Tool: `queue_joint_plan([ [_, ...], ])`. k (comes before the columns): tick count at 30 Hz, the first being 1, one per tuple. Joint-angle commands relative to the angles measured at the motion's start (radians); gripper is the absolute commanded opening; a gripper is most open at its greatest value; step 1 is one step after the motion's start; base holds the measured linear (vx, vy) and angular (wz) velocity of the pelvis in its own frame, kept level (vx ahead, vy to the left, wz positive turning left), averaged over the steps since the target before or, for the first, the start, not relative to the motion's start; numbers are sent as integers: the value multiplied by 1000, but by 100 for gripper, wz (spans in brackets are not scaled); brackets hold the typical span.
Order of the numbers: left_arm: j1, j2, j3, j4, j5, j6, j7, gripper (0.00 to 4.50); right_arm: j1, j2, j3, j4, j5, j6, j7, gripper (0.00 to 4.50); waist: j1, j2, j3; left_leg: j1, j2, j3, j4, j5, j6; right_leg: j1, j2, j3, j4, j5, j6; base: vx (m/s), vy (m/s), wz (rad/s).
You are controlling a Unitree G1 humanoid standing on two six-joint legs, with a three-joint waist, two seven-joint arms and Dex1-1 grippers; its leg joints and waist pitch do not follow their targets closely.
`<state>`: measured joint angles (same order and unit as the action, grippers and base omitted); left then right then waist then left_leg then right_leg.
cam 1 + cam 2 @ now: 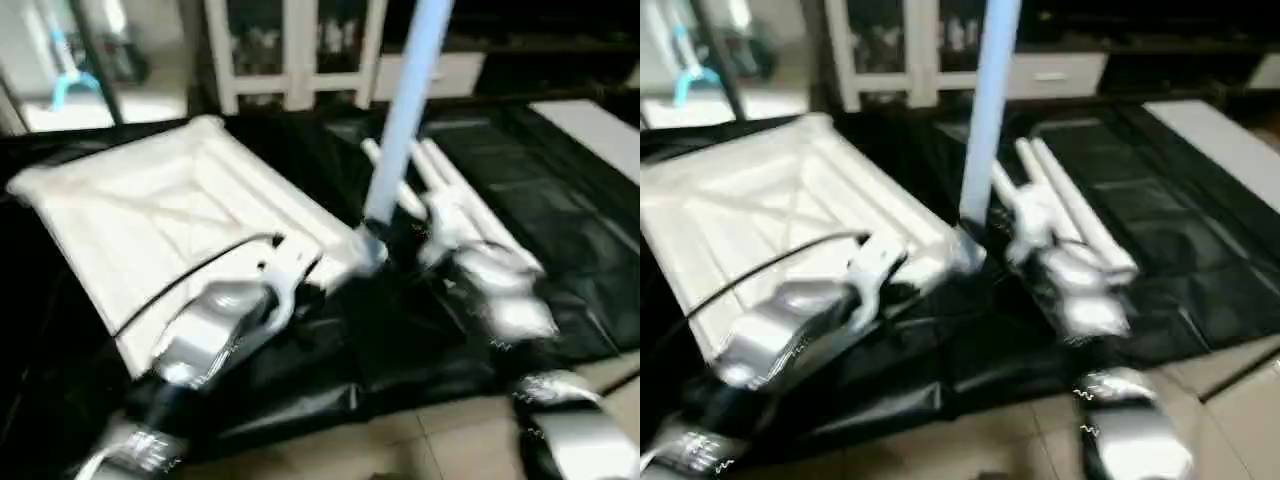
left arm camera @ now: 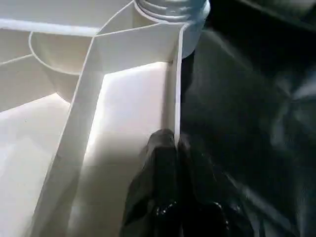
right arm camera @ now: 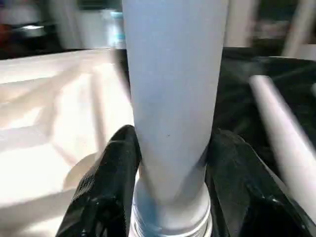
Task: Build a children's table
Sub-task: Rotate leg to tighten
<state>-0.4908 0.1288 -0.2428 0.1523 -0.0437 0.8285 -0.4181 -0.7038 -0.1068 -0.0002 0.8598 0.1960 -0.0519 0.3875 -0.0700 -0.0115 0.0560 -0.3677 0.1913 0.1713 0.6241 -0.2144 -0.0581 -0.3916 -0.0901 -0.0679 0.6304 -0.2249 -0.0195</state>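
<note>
The white tabletop (image 1: 150, 220) lies underside up on the black sheet, its ribs showing. One white leg (image 1: 405, 110) stands upright in the tabletop's near right corner socket (image 2: 170, 12). My right gripper (image 3: 175, 140) is shut on this leg just above its threaded foot, one black finger (image 3: 113, 177) on each side. My left gripper (image 2: 175, 145) is shut on the tabletop's thin rim wall, a short way from that corner. Three more legs (image 1: 1070, 200) lie on the sheet beyond my right arm.
The black sheet (image 1: 560, 220) covers a table under the parts, and beige tiles (image 1: 420, 440) show at its near edge. A white cabinet (image 1: 290, 50) stands at the back. A pale flat panel (image 1: 600, 130) lies at the far right.
</note>
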Motion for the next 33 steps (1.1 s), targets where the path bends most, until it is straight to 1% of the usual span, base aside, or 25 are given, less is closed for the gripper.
queue_joint_plan([
  [1, -60, -56, 60, 5, -9, -33, 72, 0, 22, 42, -16, 170, -50, 47, -200, 185, -2, 14, -44, -1, 27, -23, -93, -341, -16, 28, -45, 32, -105, -354, -160, 0, 0, 0],
  [2, -72, -80, 67, 15, -11, -40, 92, 0, 2, 73, -13, 185, -54, 40, -241, 185, -6, 13, -44, -2, 25, -23, -93, -345, -19, 25, -43, 31, -107, -345, -160, 0, 0, 0],
  [3, -81, -99, 69, 21, -13, -45, 107, 0, -18, 102, -3, 193, -62, 34, -264, 185, -10, 9, -48, -2, 25, -23, -93, -341, -18, 28, -43, 32, -103, -312, -167, 0, 0, 0],
  [5, -81, -97, 67, 18, -13, -44, 102, 0, -29, 112, -2, 190, -60, 35, -255, 185, -10, 10, -53, -8, 26, -22, -94, -301, 0, 36, -43, 33, -95, -227, -179, 0, 0, 0],
  [6, -77, -85, 67, 11, -10, -40, 91, 0, -47, 121, -4, 193, -65, 33, -235, 185, -10, 6, -53, -8, 28, -19, -95, -287, 21, 34, -42, 33, -97, -201, -187, 0, 0, 0],
  [7, -71, -71, 64, 2, -10, -43, 77, 0, -48, 114, 0, 188, -68, 28, -214, 185, -10, 10, -56, -5, 30, -18, -94, -276, 32, 35, -43, 31, -96, -192, -195, 0, 0, 0],
  [8, -66, -61, 62, -4, -11, -46, 67, 0, -47, 110, 3, 184, -70, 24, -198, 185, -9, 6, -56, -10, 30, -16, -93, -251, 39, 35, -43, 33, -95, -163, -203, 0, 0, 0],
  [11, -49, -27, 52, -20, -21, -46, 28, 0, -51, 100, -8, 172, -42, -9, -105, 185, -4, 8, -58, -8, 30, -10, -88, -207, 64, 35, -45, 36, -90, -103, -228, 0, 0, 0],
  [12, -34, 1, 31, -35, -25, -72, -19, 0, -50, 88, -14, 153, -24, -28, -53, 240, -1, 7, -60, -11, 31, -10, -85, -166, 82, 40, -48, 37, -84, -59, -243, 0, 0, 0],
  [13, -23, 15, 25, -47, -33, -62, -41, 0, -47, 75, -11, 140, -25, -31, -34, 254, 1, 8, -61, -14, 33, -9, -84, -124, 100, 42, -47, 37, -77, -11, -259, 0, 0, 0],
  [14, -13, 31, 16, -57, -38, -63, -67, 0, -47, 64, -10, 132, -24, -39, -14, 254, 3, 9, -61, -12, 34, -9, -83, -110, 107, 41, -46, 36, -76, 6, -266, 0, 0, 0],
  [15, 18, 79, -17, -90, -46, -103, -146, 0, -42, 36, -8, 100, -22, -50, 28, 257, 4, 14, -64, -10, 33, -7, -80, -82, 121, 41, -45, 35, -72, 32, -281, 0, 0, 0],
  [16, 37, 108, -30, -113, -57, -103, -183, 0, -38, 16, -8, 74, -12, -48, 76, 264, 7, 14, -67, -9, 35, -5, -75, -38, 137, 41, -47, 38, -66, 81, -300, 0, 0, 0],
  [17, 50, 126, -37, -129, -64, -98, -206, 0, -35, 3, -8, 57, -6, -45, 108, 281, 11, 14, -72, -8, 35, -4, -69, 31, 166, 42, -44, 39, -55, 168, -321, 0, 0, 0],
  [18, 65, 152, -46, -144, -69, -106, -236, 0, -29, -16, -9, 28, 8, -36, 155, 292, 16, 16, -74, -6, 35, -4, -65, 64, 182, 40, -43, 38, -52, 203, -331, 0, 0, 0],
  [19, 80, 179, -58, -159, -74, -126, -275, 0, -22, -36, -6, 0, 15, -32, 199, 297, 23, 12, -72, -9, 35, -2, -63, 97, 218, 40, -41, 38, -48, 238, -338, 0, 0, 0],
  [20, 91, 202, -68, -170, -77, -147, -308, 0, -16, -52, -3, -21, 19, -29, 233, 301, 29, 15, -70, -6, 34, -2, -63, 101, 227, 38, -41, 36, -48, 231, -338, 0, 0, 0],
  [21, 110, 238, -82, -190, -84, -183, -363, 0, -5, -82, 3, -53, 31, -17, 305, 301, 35, 14, -68, -4, 36, -1, -64, 82, 235, 36, -40, 35, -52, 190, -334, 0, 0, 0],
  [23, 151, 306, -98, -243, -117, -236, -481, 0, 22, -151, 13, -114, 53, -2, 447, 301, 44, 16, -63, 0, 41, 1, -69, 29, 217, 34, -42, 37, -58, 111, -321, 0, 0, 0],
  [24, 166, 334, -103, -266, -132, -242, -518, 0, 32, -180, 12, -136, 64, 6, 503, 301, 51, 17, -60, 2, 43, 2, -72, -2, 193, 33, -43, 38, -61, 73, -314, 0, 0, 0],
  [26, 182, 366, -109, -287, -140, -240, -541, 0, 55, -234, 2, -176, 101, 35, 617, 301, 59, 17, -59, 10, 45, 5, -75, -30, 161, 29, -39, 41, -60, 64, -313, 0, 0, 0],
  [29, 183, 367, -109, -285, -138, -242, -539, 0, 63, -249, 1, -181, 110, 46, 650, 301, 70, 17, -55, 13, 44, 10, -80, -52, 136, 26, -39, 43, -64, 33, -310, 0, 0, 0],
  [30, 184, 368, -109, -282, -136, -248, -540, 0, 70, -260, 2, -184, 115, 53, 676, 301, 70, 5, -54, 11, 43, 13, -81, -83, 121, 28, -42, 46, -67, -10, -303, 0, 0, 0],
  [32, 185, 370, -108, -277, -134, -256, -542, 0, 80, -273, 10, -184, 110, 69, 703, 277, 71, 6, -54, 14, 43, 15, -83, -116, 97, 26, -42, 48, -72, -60, -283, 0, 0, 0],
  [33, 185, 370, -107, -274, -134, -263, -543, 0, 87, -274, 11, -185, 110, 74, 716, 277, 70, 3, -55, 11, 42, 16, -83, -117, 89, 27, -42, 50, -72, -68, -275, 0, 0, 0],
])
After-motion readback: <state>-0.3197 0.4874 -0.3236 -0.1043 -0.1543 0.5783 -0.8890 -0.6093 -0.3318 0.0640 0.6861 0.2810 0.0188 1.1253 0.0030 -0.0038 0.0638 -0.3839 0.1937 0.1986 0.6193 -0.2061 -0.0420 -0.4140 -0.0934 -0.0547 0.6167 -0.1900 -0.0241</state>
